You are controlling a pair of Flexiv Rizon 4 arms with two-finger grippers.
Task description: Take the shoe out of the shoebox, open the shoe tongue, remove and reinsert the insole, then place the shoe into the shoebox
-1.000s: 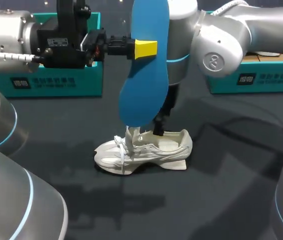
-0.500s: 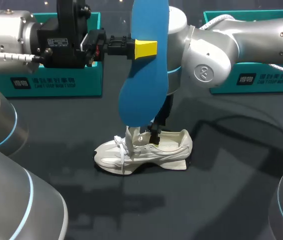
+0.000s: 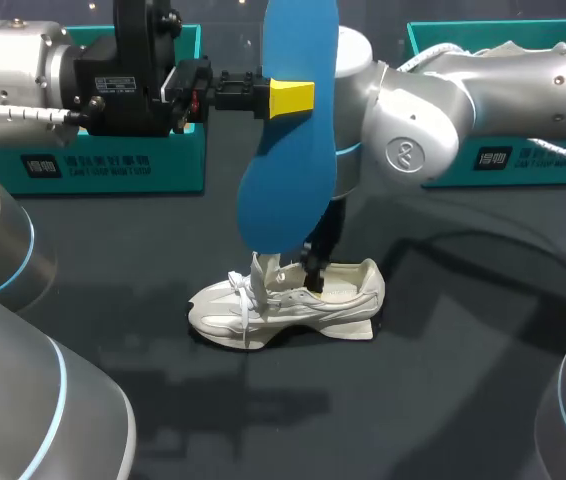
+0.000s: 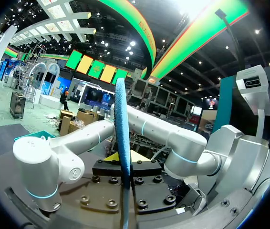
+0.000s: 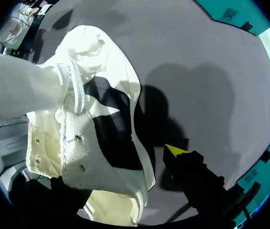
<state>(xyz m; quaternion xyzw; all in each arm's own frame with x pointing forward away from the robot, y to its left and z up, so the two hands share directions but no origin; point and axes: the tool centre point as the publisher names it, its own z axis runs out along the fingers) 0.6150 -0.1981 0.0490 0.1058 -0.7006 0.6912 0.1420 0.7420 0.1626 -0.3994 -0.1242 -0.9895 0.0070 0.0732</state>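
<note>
Your left gripper [image 3: 288,97] clamps the insole [image 3: 298,170] upright; the shoe [image 3: 293,305] lies toe-left. Hold unclear on the right gripper [image 3: 314,274]; its arm [image 3: 408,150] has swung inward

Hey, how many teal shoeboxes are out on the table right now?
2. The left shoebox stands at the back left, the right shoebox at the back right. No others show, though part of the scene is blocked from view.

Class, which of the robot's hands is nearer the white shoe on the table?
Right. The right hand is down at the opening of the shoe. The left hand is high above the shoe, gripping the blue insole upright.
</note>
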